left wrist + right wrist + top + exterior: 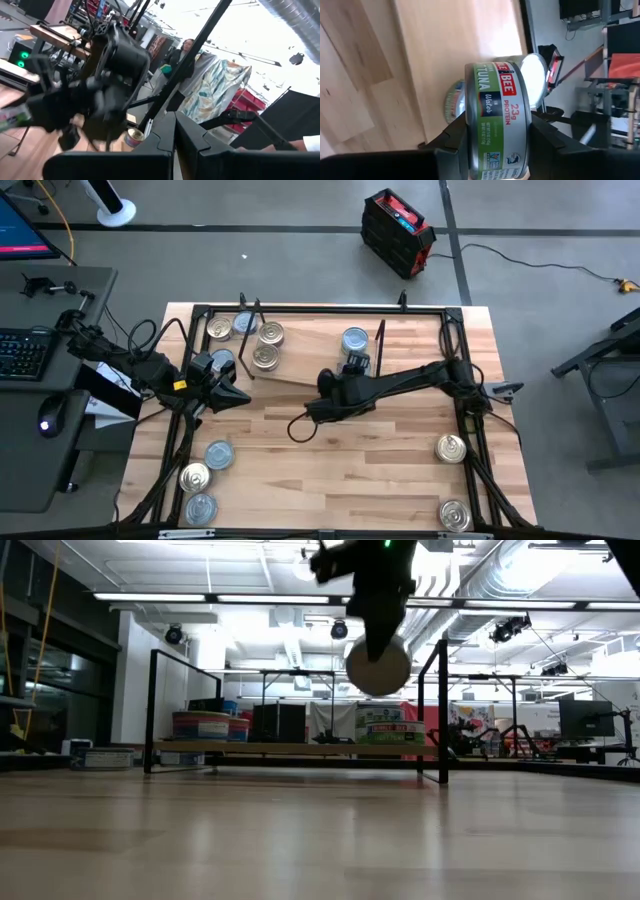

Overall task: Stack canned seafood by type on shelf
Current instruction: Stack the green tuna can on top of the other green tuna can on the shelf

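Carrying a tin above the shelf, the right gripper sits near the middle of the high view, its fingers pinching the tin by its flat faces so the green tuna label shows face-on in the right wrist view. In the low view the tin hangs at upper centre, clear of the board below it (how far above, I cannot tell). Just above the gripper in the high view a blue-topped tin already lies on the shelf, and a pair of tins sits at the shelf's left end. The left gripper waits at centre left, its fingers pressed together and holding nothing. Judging by this, the step in hand is placing one tin; next it likely needs turning flat and lowering squarely onto the matching blue-topped tin. More tins remain on the table at lower left and lower right.
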Robot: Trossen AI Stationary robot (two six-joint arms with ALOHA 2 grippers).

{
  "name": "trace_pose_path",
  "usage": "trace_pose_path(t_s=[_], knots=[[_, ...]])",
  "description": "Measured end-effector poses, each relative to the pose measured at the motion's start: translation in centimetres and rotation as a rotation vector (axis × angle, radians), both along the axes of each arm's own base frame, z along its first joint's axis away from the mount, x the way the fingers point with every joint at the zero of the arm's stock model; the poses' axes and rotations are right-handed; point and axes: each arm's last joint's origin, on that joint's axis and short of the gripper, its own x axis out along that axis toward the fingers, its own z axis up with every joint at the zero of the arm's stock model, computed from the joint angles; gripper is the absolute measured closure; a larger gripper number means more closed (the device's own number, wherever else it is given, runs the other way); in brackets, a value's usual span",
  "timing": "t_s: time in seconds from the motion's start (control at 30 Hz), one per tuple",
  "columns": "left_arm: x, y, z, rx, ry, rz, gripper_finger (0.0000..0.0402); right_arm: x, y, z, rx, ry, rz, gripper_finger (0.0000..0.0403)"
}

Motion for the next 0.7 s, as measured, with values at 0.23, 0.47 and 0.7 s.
trace_pose_path(t_s=[0.23, 0.47, 0.7], knots=[[0.0, 0.1, 0.0, -0.012, 0.000, 0.046, 0.0402, -1.3, -1.3, -0.2, -0.047, 0.033, -0.022, 0.0288], [0.0, 0.1, 0.2, -0.055, -0.013, 0.043, 0.0401, -5.0, -0.7, -0.3, -0.110, -0.050, -0.046, 0.0288], [0.1, 0.5, 0.3, -0.052, -0.023, 0.113, 0.0401, -5.3, -1.1, -2.1, -0.045, -0.049, 0.008, 0.0288]])
